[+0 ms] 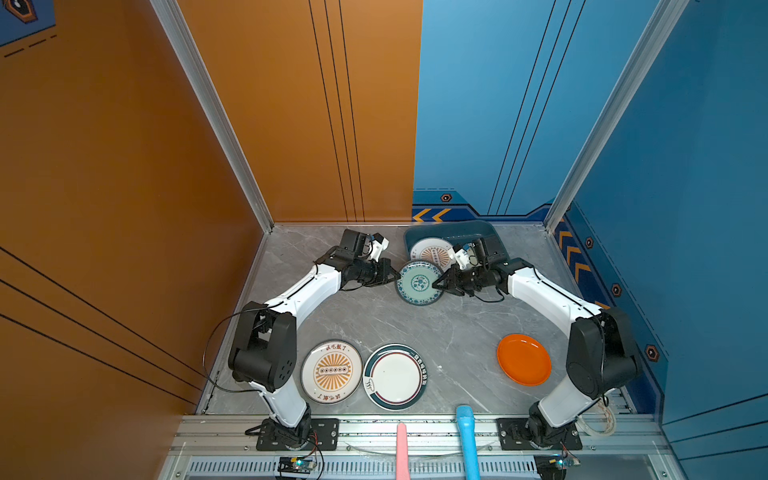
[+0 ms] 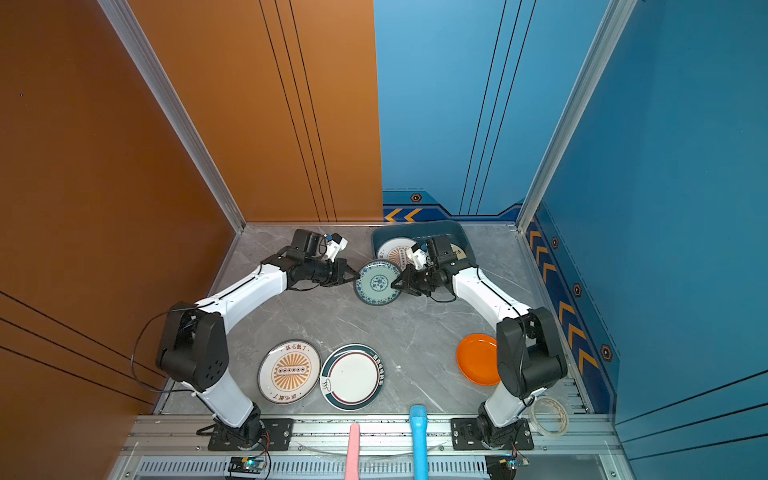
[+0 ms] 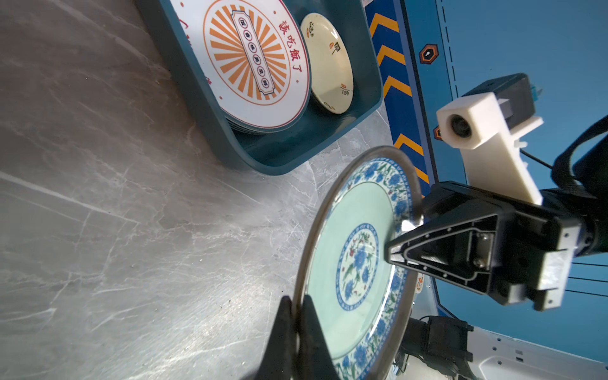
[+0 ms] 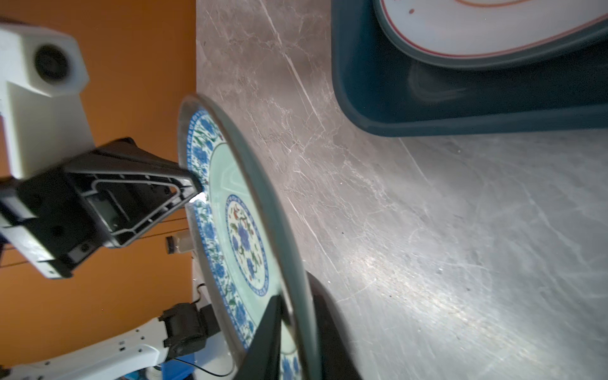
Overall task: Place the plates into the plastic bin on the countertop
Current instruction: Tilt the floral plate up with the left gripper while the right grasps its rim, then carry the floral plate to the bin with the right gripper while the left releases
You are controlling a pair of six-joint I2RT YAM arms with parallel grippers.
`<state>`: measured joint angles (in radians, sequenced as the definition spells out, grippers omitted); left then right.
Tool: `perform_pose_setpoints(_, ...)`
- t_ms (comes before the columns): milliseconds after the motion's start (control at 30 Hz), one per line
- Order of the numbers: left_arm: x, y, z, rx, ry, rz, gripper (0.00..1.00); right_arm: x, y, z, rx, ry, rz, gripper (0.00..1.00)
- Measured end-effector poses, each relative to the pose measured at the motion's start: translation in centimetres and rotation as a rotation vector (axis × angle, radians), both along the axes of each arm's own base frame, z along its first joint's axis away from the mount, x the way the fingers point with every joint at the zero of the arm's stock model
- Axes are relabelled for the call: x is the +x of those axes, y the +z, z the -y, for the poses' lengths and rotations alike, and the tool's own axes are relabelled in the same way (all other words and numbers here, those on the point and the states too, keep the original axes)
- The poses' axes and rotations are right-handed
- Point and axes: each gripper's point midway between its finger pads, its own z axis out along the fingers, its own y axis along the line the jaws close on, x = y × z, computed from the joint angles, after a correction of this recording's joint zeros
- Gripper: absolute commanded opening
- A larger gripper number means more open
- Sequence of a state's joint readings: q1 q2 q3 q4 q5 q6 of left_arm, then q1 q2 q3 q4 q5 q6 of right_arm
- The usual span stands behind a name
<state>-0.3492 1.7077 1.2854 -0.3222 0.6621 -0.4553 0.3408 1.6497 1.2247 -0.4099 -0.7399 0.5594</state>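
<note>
In both top views the grey countertop holds the blue bin at the back, with plates already in it. Just beside the bin is the blue patterned plate. The left gripper pinches one edge. The right gripper is still closing on the other edge.

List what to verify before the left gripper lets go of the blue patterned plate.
1. Left gripper clamped on the blue patterned plate rim: ok.
2. Right gripper closed on the opposite rim: not yet, still closing.
3. Plate lifted clear of the countertop: ok.
4. Plastic bin close behind the plate, nothing between: ok.
5. Room atop the sunburst plate stack in the bin, beside the cream plate: ok.
</note>
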Motion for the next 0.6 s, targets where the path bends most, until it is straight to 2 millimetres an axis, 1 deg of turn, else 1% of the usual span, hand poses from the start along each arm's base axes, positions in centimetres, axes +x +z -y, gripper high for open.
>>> perform_pose_setpoints(33,0.0,-0.1,-0.1,0.001,0.001,-0.002,0.01,0.2,0.3,-0.1,0.007,-0.003,0.003,0.08)
perform_pose_setpoints(133,0.1,0.0,-0.2,0.001,0.002,-0.001,0.11,0.4,0.6,-0.1,0.014,-0.009,0.010,0.04)
perform_pose_setpoints(233,0.0,-0.2,-0.2,0.006,0.005,-0.006,0.28,0.7,0.9,0.0,0.014,-0.013,0.018,0.00)
perform_pose_setpoints(300,0.0,-0.1,-0.2,0.003,0.007,-0.007,0.39,1.0,1.0,0.3,-0.008,-0.030,0.026,0.00)
perform_pose_setpoints(333,0.0,-0.1,-0.2,0.003,0.006,-0.004,0.44,1.3,1.0,0.8,-0.022,-0.045,0.029,0.00)
perform_pose_setpoints(400,0.0,-0.2,-0.2,0.007,0.006,-0.004,0.53,2.1,1.2,1.9,-0.053,-0.078,0.036,0.00)
perform_pose_setpoints(433,-0.1,-0.4,-0.3,0.009,0.006,-0.005,0.62,2.6,1.5,2.7,-0.069,-0.102,0.042,0.00)
perform_pose_setpoints(500,-0.4,-0.6,-0.5,0.019,0.007,-0.005,0.74,3.7,2.3,4.1,-0.090,-0.144,0.062,0.00)
perform_pose_setpoints(533,-0.7,-0.7,-0.7,0.025,0.008,0.001,0.84,4.4,2.7,5.1,-0.104,-0.173,0.074,0.00)
perform_pose_setpoints(567,-0.9,-0.7,-0.9,0.031,0.010,0.004,0.97,5.1,3.1,6.0,-0.120,-0.200,0.086,0.00)
perform_pose_setpoints(600,-1.2,-0.7,-1.1,0.036,0.017,0.004,0.98,5.7,3.4,6.8,-0.137,-0.223,0.094,0.00)
